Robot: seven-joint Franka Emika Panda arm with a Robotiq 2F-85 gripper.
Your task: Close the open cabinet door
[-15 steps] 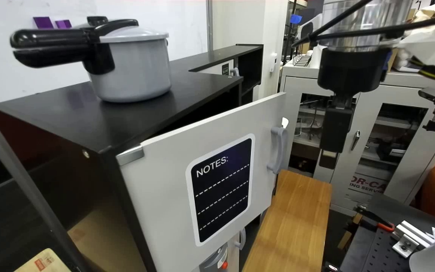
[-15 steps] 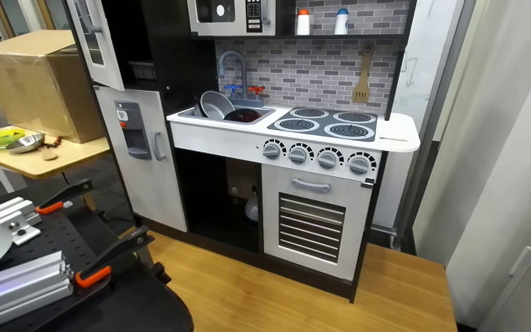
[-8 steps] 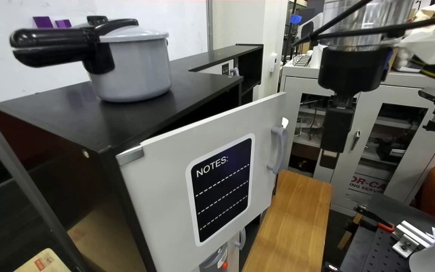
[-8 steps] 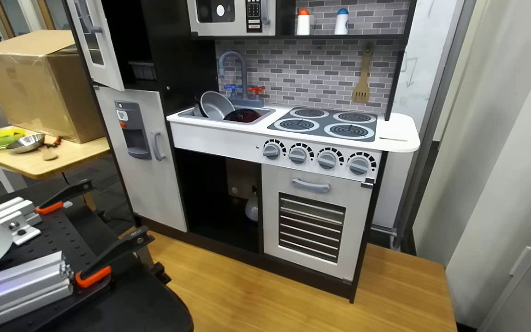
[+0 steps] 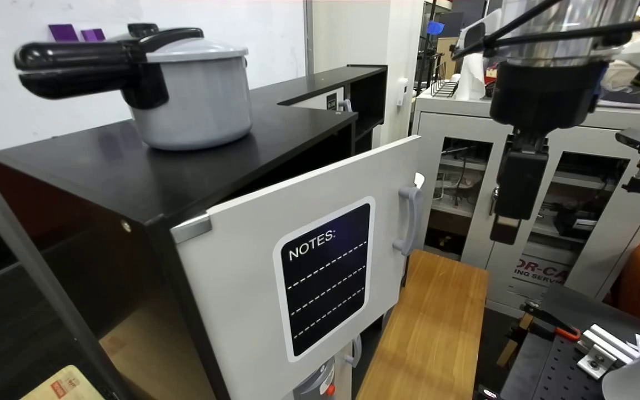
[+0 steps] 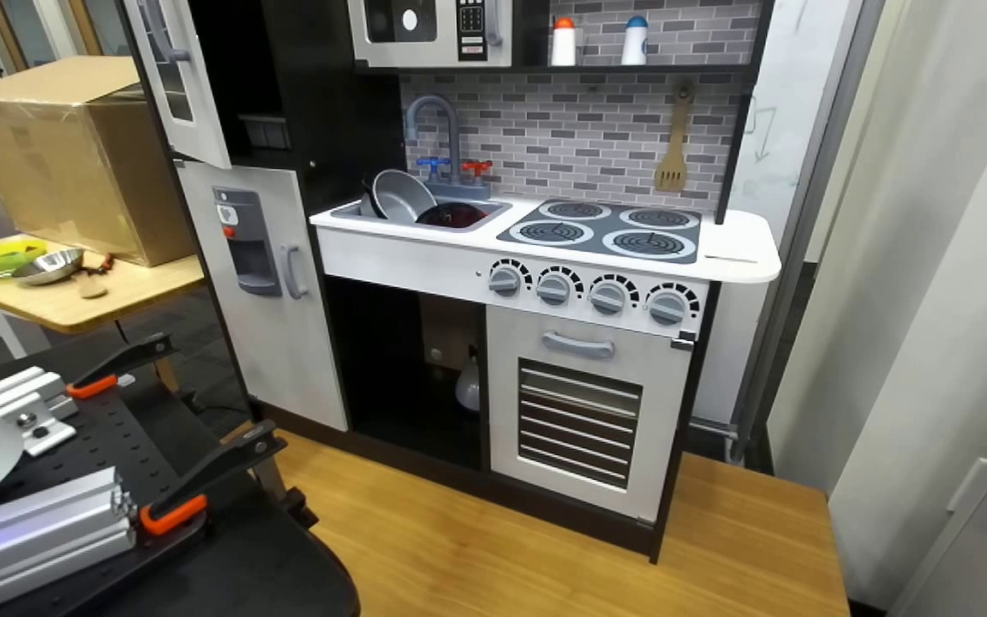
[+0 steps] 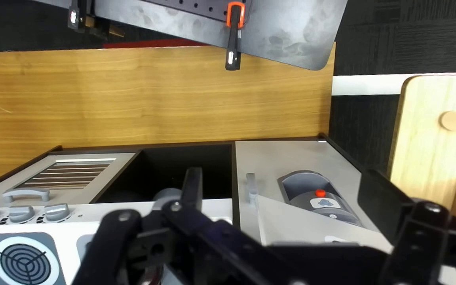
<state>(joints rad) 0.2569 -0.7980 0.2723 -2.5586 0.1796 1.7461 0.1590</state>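
Observation:
The upper cabinet door, pale grey with a dark NOTES panel, stands open in both exterior views [image 5: 231, 278] [image 6: 212, 120]. Its grey handle [image 5: 410, 222] is at its free edge. In the wrist view, part of this door [image 7: 291, 225] shows low between the fingers, partly hidden behind the gripper's body. My gripper [image 5: 505, 230] hangs pointing down to the right of the handle in an exterior view, apart from the door. In the wrist view the gripper's fingers [image 7: 281, 180] are wide apart with nothing held between them. The gripper is out of view in an exterior view.
A grey pot [image 5: 198, 94] stands on the dark cabinet top [image 5: 264, 139]. Below is a shut door [image 6: 279, 368] with a dispenser and handle. The sink [image 6: 493, 210] and stove [image 6: 605, 230] are beside it. A black table with clamps [image 6: 245, 548] stands in front.
My gripper has moved to the right in the exterior view, farther from the door handle. The door has not moved.

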